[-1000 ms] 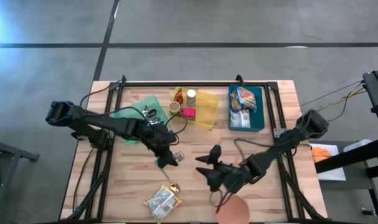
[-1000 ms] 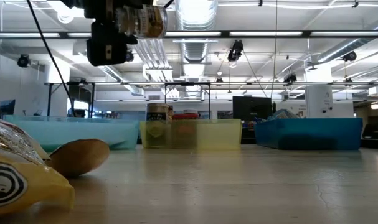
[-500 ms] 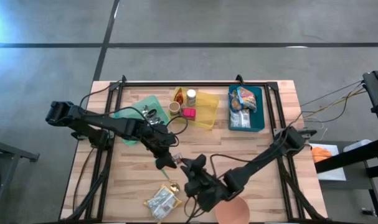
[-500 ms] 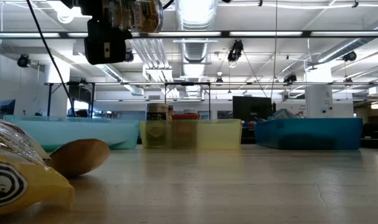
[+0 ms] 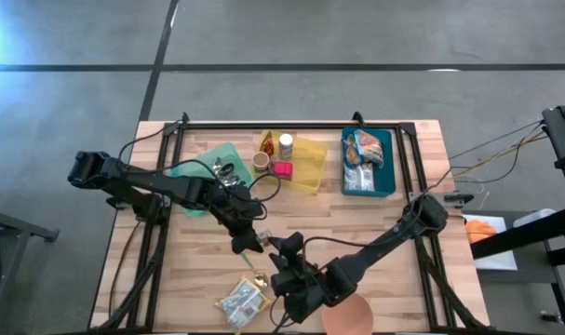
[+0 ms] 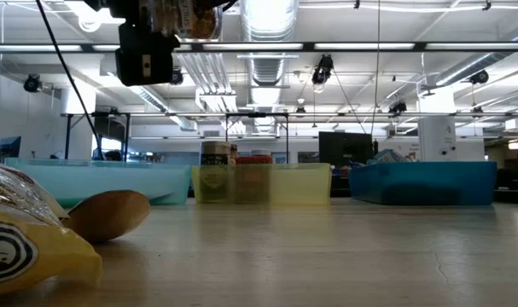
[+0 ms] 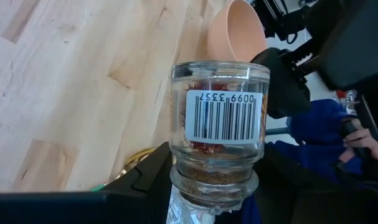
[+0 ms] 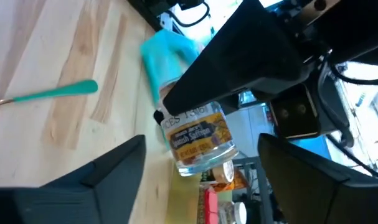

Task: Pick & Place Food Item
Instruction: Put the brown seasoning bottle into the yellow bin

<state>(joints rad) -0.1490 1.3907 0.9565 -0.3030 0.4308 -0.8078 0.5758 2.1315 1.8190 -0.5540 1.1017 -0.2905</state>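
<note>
Pale wooden planks of the table (image 5: pixel 198 261) lie under a small glass jar (image 7: pixel 217 134) of reddish threads, clamped above them by the left gripper (image 5: pixel 248 240), its lid hidden. The right gripper (image 8: pixel 201 171) faces it, jaws spread and empty.

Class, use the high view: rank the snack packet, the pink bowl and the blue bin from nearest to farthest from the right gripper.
Measured from the right gripper:
1. Snack packet, on its left-arm side at the near table edge.
2. Pink bowl, on the other side.
3. Blue bin, far right corner.
</note>
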